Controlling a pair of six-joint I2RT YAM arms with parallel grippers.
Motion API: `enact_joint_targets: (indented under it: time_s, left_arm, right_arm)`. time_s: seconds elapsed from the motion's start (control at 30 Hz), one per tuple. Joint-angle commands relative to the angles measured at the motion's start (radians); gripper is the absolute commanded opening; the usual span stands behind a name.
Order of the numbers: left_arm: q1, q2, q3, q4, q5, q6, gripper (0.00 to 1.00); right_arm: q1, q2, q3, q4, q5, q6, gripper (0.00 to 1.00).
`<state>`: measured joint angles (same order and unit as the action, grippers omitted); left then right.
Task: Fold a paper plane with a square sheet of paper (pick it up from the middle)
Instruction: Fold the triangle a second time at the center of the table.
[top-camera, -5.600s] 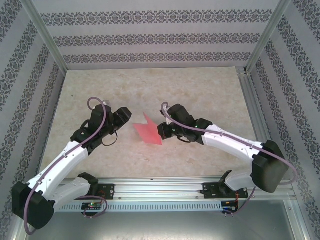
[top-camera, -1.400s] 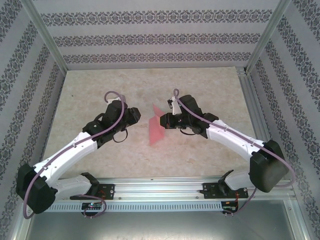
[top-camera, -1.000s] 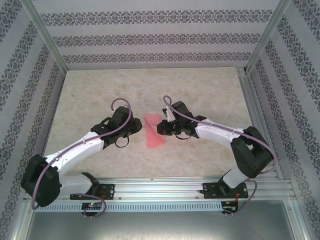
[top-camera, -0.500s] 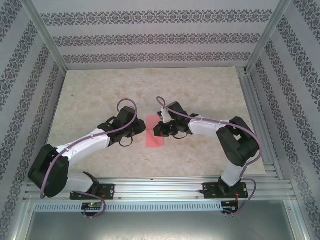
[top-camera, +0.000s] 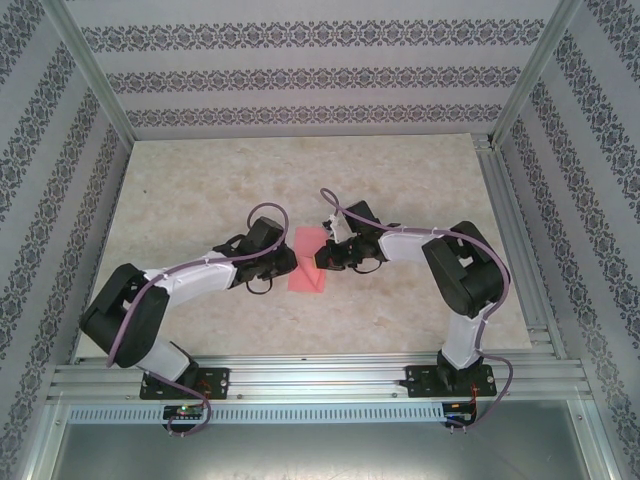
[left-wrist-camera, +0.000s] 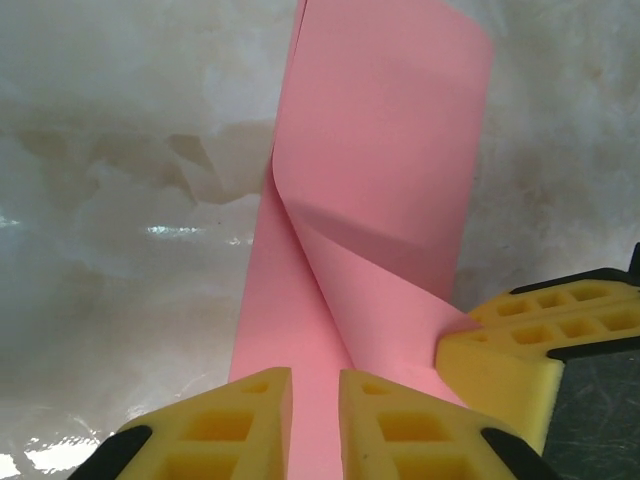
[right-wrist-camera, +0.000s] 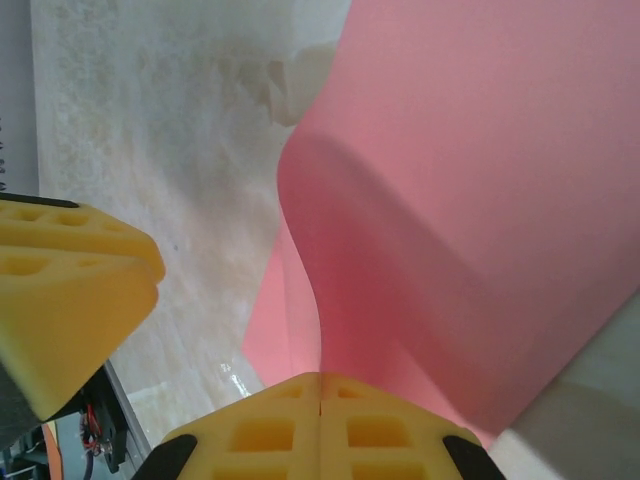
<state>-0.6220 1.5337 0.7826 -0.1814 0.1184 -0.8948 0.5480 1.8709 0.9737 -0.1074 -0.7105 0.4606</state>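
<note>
The square sheet of paper is pink and lies at the table's middle, bent over lengthwise with one flap curling up. My right gripper is shut on its right edge, the paper coming straight out of the closed seam. My left gripper sits at the sheet's left edge. Its yellow fingertips stand a narrow gap apart, and pink shows through the gap. The right gripper's fingers pinch the flap's corner close beside them. A paper plane is out of view.
The beige marbled table is walled by patterned panels and metal posts. An aluminium rail carrying both arm bases runs along the near edge. Both arms fold inward, elbows near the front.
The sheet has come down to lying low on the table. Both arms have come down, elbows swinging inward. My left jaws have narrowed around the paper's edge.
</note>
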Motion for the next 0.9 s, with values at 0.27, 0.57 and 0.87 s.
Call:
enact_joint_targets:
  time_s: [0.27,0.57,0.87]
  left_arm:
    - [0.003,0.129,0.058,0.019,0.028,-0.013,0.14]
    - [-0.011,0.197,0.074,-0.017,0.0,0.007,0.12]
    - [-0.02,0.212,0.082,-0.049,-0.033,0.032,0.1]
  right_arm:
    - [-0.019,0.056,0.045,0.028,-0.044,-0.065,0.04]
    - [-0.025,0.072,0.077,-0.035,-0.023,-0.13,0.04]
    - [-0.041,0.09,0.144,-0.131,-0.012,-0.206,0.05]
